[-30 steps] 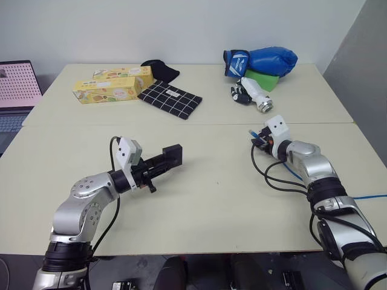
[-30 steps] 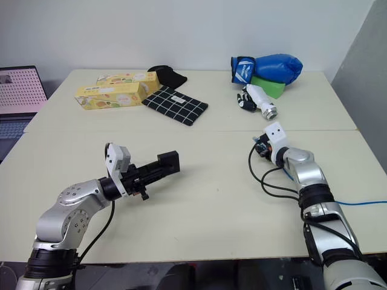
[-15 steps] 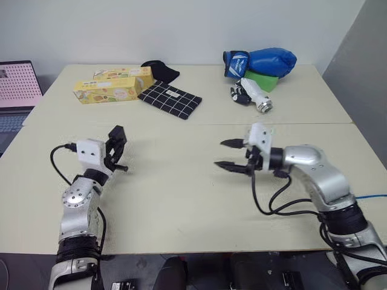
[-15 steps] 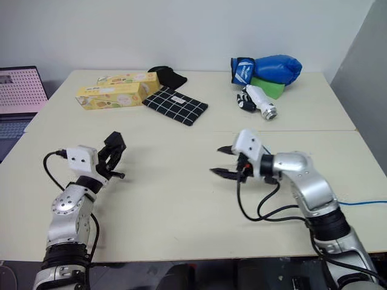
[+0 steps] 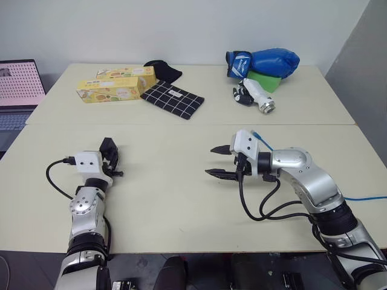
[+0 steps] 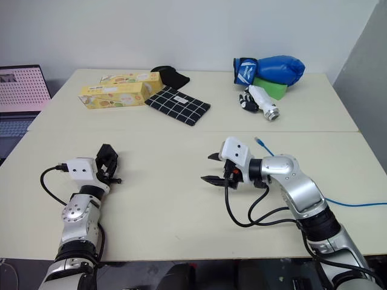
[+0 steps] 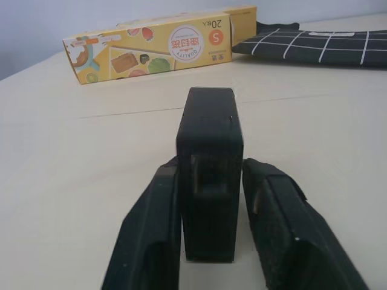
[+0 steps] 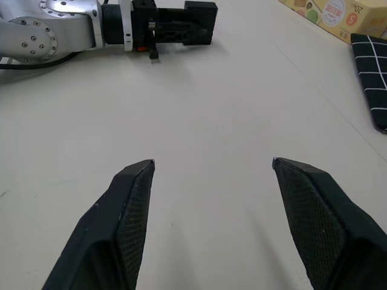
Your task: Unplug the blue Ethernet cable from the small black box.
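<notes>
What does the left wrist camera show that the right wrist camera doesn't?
Left wrist view: the small black box close up and end on, with the printed front of the yellow carton behind it.
Right wrist view: the right hand, open and empty above the table, and farther off the left arm seen from the side, with that box at its tip.
Shared: the box, the carton, the black checked cloth and the pale table.
</notes>
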